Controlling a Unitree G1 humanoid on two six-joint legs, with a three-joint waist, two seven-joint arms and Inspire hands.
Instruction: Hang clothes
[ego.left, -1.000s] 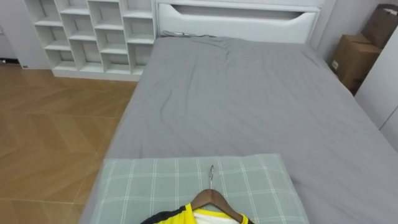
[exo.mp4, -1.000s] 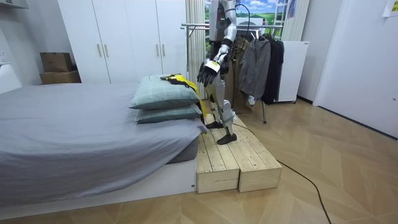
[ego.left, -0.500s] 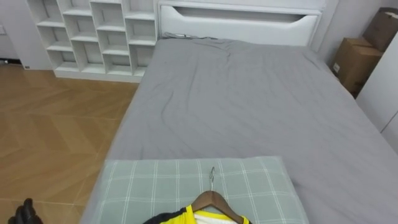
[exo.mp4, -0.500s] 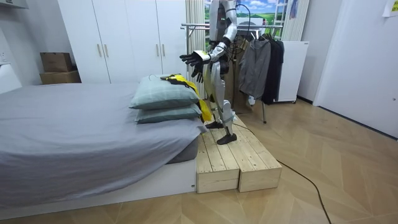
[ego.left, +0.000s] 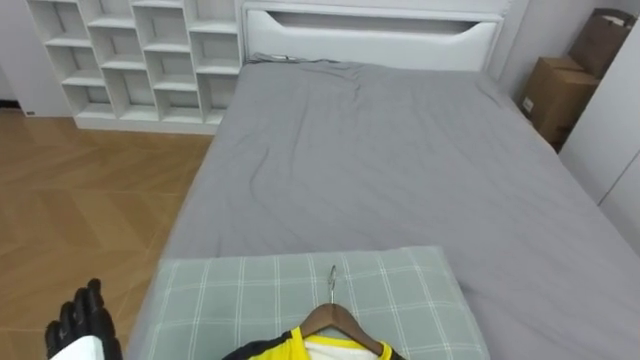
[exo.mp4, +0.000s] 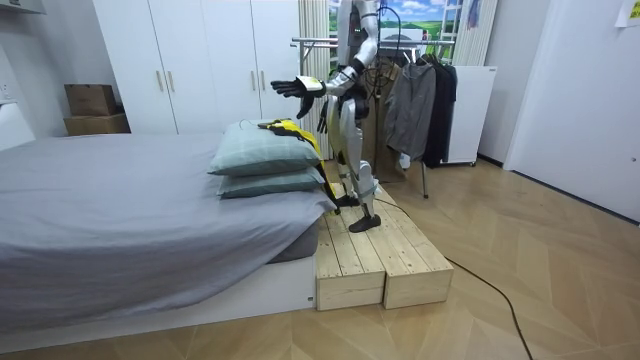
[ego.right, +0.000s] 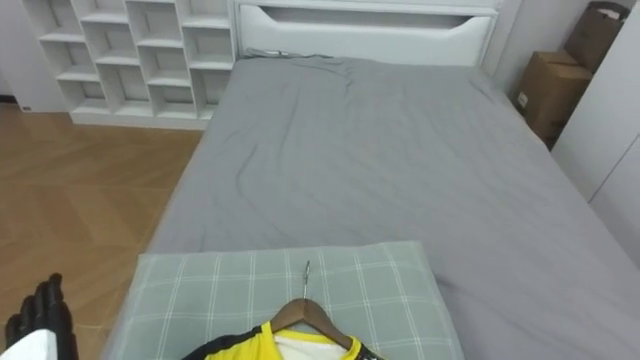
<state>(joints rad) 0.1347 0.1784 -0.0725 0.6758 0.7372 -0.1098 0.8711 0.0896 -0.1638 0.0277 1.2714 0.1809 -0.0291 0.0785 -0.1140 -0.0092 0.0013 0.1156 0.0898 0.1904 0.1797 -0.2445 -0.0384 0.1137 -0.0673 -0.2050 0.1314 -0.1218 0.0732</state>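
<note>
A yellow and black shirt (ego.left: 285, 348) on a wooden hanger (ego.left: 338, 320) lies on a green checked pillow (ego.left: 250, 290) right below me, the metal hook pointing up the bed. My left hand (ego.left: 80, 322) rises at the lower left, beside the pillow and over the floor, open with straight fingers and holding nothing. In the room view I stand on a wooden platform (exo.mp4: 375, 255) at the pillow end of the bed, with that left hand (exo.mp4: 292, 87) stretched forward.
A grey bed (ego.left: 400, 160) stretches ahead to a white headboard. White shelves (ego.left: 130, 50) stand at the far left and cardboard boxes (ego.left: 550, 95) at the far right. Behind me is a clothes rack (exo.mp4: 330, 42) with dark garments (exo.mp4: 420, 110).
My left arm has moved up and further forward, and the hand has come into the eye view at the lower left. The shirt and hanger lie as before.
</note>
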